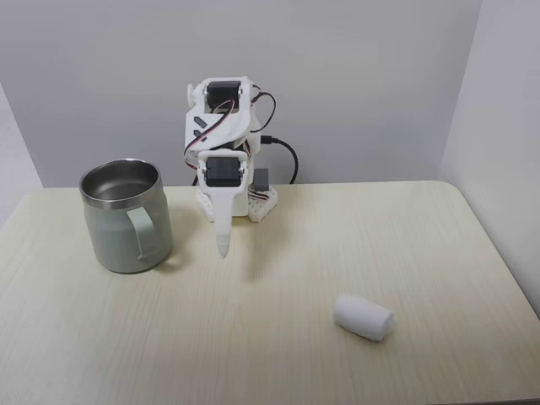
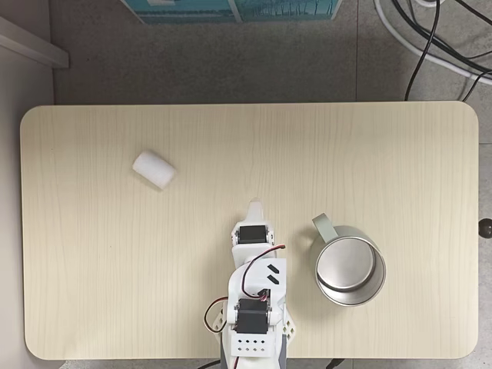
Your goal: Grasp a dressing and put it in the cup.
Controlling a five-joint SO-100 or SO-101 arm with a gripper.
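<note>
On the table (image 1: 253, 337) in a fixed view from the front, the cup (image 1: 126, 216) stands upright at the left, its handle turned toward the front. The arm's base sits at the back edge, right of the cup, and the pincer (image 1: 223, 246) hangs point-down just before the base, near the cup's right side but apart from it. The dressing (image 1: 364, 316) lies on its side well to the right and nearer the front. In a fixed view from above, the dressing (image 2: 154, 169) lies upper left, the cup (image 2: 350, 269) lower right, the pincer (image 2: 254, 209) between them.
</note>
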